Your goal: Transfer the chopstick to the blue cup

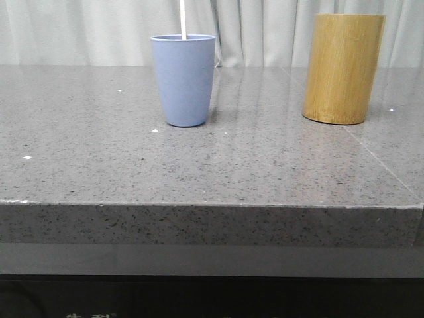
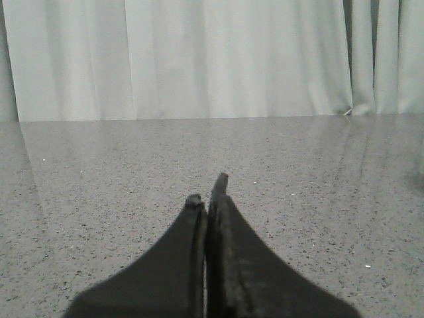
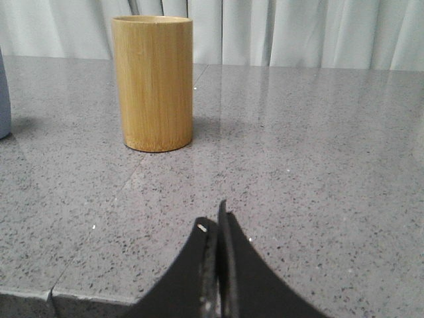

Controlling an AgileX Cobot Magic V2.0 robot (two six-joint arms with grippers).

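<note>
Two pincers: both of mine are resting low over the grey stone table (image 1: pixel 99 172), each with its black fingers pressed together and pinching nothing.
Left pincer (image 2: pixel 209 189): I am holding it closed above bare tabletop, facing the white curtain (image 2: pixel 199 59).
Right pincer (image 3: pixel 213 222): I am keeping it closed near the table's front edge, pointing toward the wooden cylinder (image 3: pixel 154 83).
Chopstick (image 1: pixel 183 18): it is standing upright inside the blue cup (image 1: pixel 183 79), its pale upper part rising above the rim and running out past the top of the front view.
Blue cup: it is sitting upright on the table, left of centre, well apart from the wooden cylinder to its right.
Wooden cylinder: it is standing upright toward the table's far right.
</note>
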